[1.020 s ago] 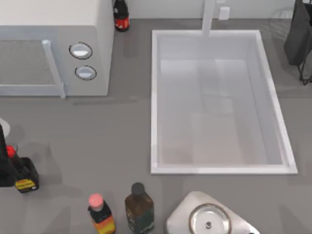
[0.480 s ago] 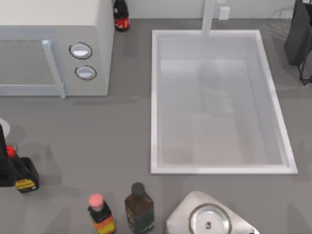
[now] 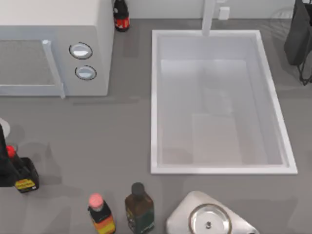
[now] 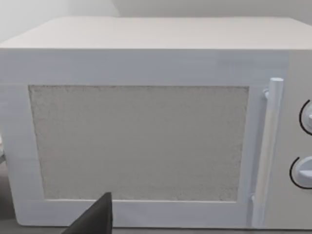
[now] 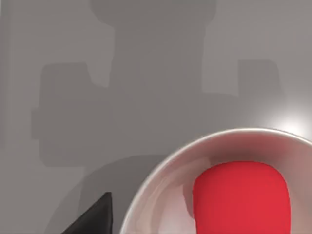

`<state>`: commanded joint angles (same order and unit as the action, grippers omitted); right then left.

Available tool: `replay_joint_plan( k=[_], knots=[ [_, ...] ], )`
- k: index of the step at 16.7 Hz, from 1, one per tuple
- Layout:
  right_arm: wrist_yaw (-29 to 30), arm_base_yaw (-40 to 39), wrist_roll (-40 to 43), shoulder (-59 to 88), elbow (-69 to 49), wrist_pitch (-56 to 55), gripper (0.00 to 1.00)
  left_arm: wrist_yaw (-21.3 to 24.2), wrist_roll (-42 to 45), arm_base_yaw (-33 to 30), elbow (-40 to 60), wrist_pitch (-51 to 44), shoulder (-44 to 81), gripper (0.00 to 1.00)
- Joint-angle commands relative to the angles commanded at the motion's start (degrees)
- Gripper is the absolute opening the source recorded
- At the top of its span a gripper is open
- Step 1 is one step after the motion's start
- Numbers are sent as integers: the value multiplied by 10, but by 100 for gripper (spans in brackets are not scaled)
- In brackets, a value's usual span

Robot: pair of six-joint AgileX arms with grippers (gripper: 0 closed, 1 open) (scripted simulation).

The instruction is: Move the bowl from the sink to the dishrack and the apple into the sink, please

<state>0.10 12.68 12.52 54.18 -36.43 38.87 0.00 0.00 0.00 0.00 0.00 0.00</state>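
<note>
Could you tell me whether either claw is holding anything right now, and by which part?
Neither is holding anything: no object sits at either claw's visible finger. The apple lies unheld in a pinkish-white bowl.

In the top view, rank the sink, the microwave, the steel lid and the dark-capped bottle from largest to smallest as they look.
1. Sink, largest.
2. Microwave, cut off by the picture's edge, so its full size is unsure.
3. Steel lid.
4. Dark-capped bottle, close to the lid; seen obliquely, so that pair is uncertain.
</note>
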Motion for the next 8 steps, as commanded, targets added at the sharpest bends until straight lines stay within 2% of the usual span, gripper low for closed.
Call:
replay_joint_plan(
  k=[4,8],
  knots=[
    [2,41,40,189,-114,126,100,0,0,0,0,0,0,100],
    [1,69,66,299,-194,207,100,0,0,0,0,0,0,100]
  ],
)
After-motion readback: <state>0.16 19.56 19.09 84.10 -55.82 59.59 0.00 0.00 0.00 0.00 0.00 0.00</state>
